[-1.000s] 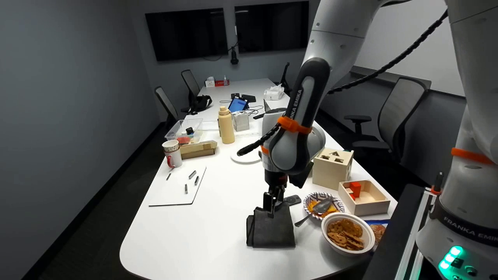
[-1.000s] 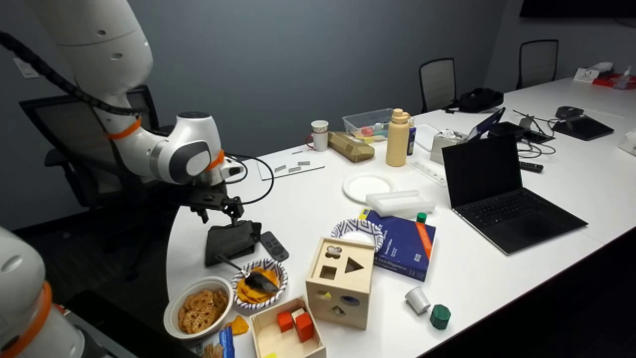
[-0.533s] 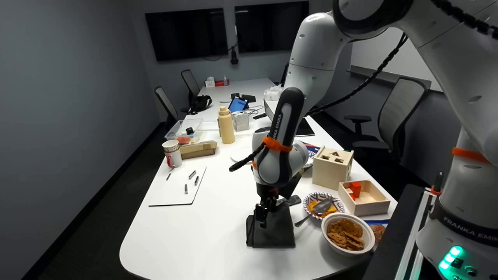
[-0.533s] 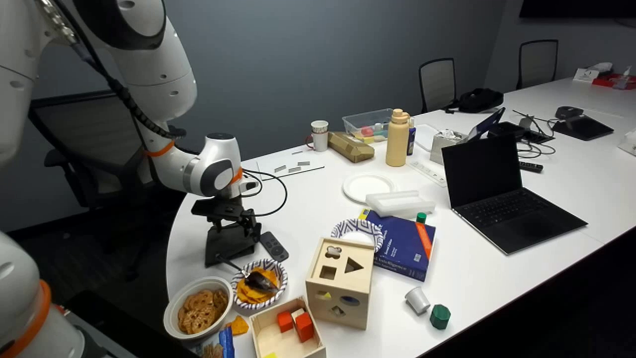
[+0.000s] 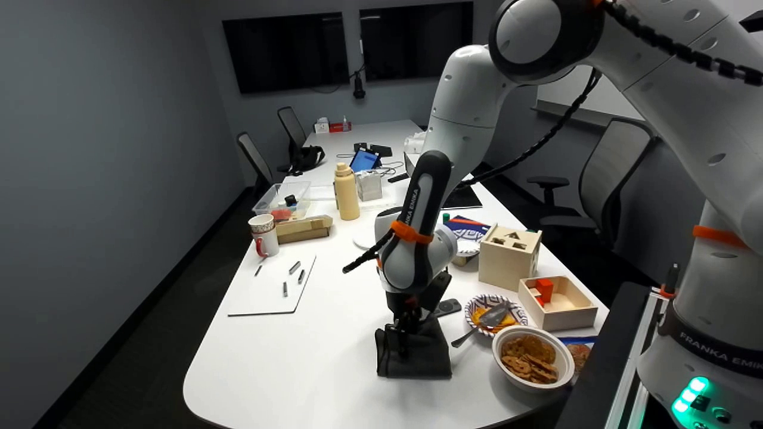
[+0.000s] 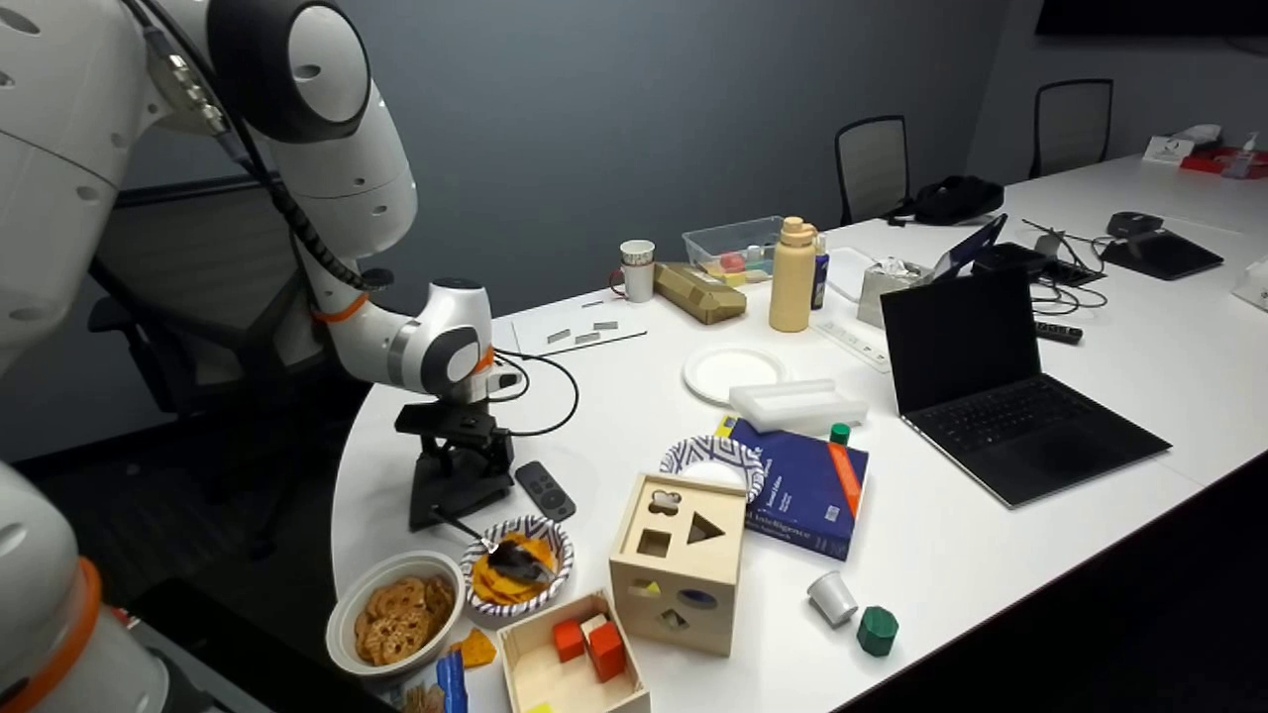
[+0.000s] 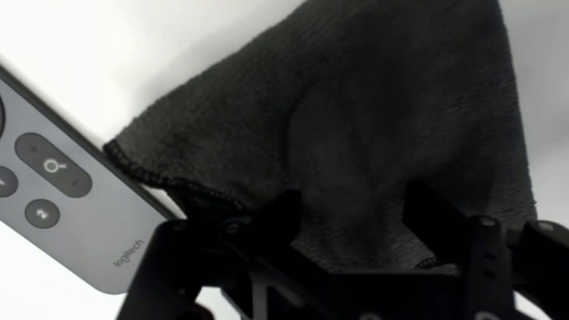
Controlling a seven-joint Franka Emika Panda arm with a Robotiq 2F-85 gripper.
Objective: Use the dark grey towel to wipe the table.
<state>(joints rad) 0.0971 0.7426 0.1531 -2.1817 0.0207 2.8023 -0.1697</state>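
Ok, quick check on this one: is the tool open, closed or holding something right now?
Tool: open, jaws apart, the dark grey towel showing between them in the wrist view but not clamped.

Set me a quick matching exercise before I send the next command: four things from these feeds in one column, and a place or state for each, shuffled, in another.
Things:
1. dark grey folded cloth towel
2. black two-fingered gripper
3. round white bowl
4. slim grey Logitech remote

Places or states:
A. right by a corner of the towel
B. jaws apart
C. filled with brown snacks
D. beneath the gripper

Pairs: 1-D; 2-B; 3-C; 4-A
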